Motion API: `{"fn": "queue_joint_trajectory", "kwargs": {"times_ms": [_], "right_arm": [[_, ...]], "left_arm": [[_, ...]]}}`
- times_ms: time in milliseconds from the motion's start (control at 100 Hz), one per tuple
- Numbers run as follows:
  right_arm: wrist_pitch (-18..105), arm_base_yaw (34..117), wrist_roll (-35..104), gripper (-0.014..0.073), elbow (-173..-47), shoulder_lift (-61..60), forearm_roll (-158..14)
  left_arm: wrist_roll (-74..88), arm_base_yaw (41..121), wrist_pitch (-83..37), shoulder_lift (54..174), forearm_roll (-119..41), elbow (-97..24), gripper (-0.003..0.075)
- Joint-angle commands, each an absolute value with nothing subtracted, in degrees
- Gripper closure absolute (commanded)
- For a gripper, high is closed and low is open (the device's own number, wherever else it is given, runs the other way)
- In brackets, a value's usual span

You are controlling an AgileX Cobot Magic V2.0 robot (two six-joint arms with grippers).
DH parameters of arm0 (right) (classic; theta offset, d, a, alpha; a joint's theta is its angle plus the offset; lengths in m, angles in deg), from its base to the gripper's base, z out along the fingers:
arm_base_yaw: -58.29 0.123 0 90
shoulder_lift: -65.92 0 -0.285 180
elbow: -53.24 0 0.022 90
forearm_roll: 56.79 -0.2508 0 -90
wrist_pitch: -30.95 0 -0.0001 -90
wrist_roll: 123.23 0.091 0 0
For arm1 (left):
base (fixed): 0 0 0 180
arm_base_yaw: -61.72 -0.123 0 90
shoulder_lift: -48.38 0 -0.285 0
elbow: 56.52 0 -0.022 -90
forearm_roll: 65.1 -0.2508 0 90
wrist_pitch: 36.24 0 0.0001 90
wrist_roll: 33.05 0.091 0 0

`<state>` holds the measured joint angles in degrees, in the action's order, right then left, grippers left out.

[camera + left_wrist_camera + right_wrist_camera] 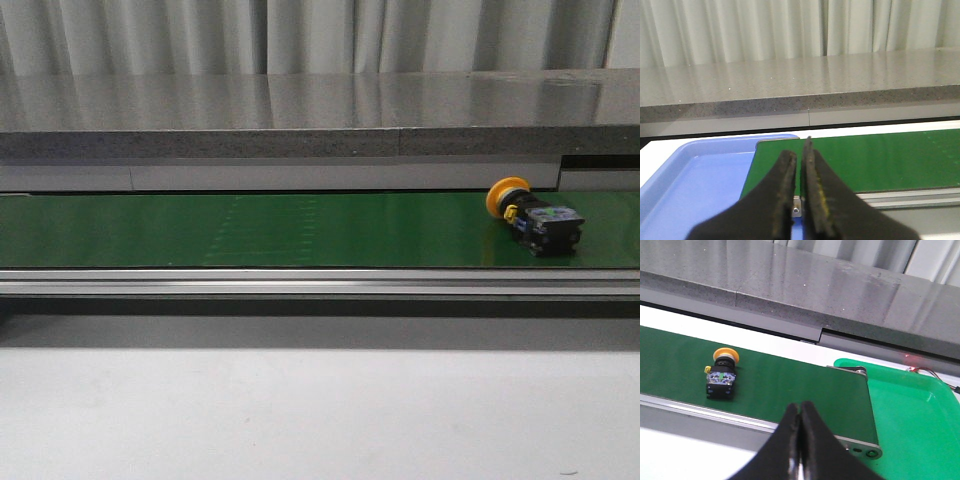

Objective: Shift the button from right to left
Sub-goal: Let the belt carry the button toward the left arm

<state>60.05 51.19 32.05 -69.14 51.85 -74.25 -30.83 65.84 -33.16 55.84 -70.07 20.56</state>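
The button (532, 213), with a round yellow cap and a black blocky body, lies on its side on the green conveyor belt (250, 230) at the right. It also shows in the right wrist view (722, 374). My right gripper (800, 407) is shut and empty, above the belt's near rail, apart from the button. My left gripper (800, 150) is shut and empty, over the belt's left end (890, 160) beside a blue tray (695, 180). Neither gripper shows in the front view.
A green tray (910, 415) sits past the belt's right end. A grey stone ledge (300, 125) runs behind the belt. A metal rail (300, 283) edges the belt's front, with a white table (300, 410) before it.
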Motion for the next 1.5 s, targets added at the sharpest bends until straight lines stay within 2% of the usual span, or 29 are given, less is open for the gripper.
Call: {"fn": "queue_joint_trajectory", "kwargs": {"times_ms": [0,860,1110,1300,1490], "right_arm": [[56.2,51.3,31.6,0.0653,-70.5,51.2,-75.1],[56.3,51.8,31.6,0.0653,-70.5,51.2,-75.1],[56.3,51.8,31.6,0.0653,-70.5,51.2,-75.1],[56.3,51.8,31.6,0.0653,-70.5,51.2,-75.1],[56.3,51.8,31.6,0.0653,-70.5,51.2,-75.1]], "left_arm": [[-31.5,66.3,-37.7,53.9,-69.9,22.9,0.0715],[-31.5,66.3,-38.4,53.9,-69.9,22.9,0.0715],[-31.5,66.3,-43.5,53.9,-69.1,22.6,0.0715],[-31.5,66.2,-35.6,55.1,-63.5,18.8,0.0715],[-31.5,66.2,-27.6,62.6,-60.9,10.2,0.0715]]}}
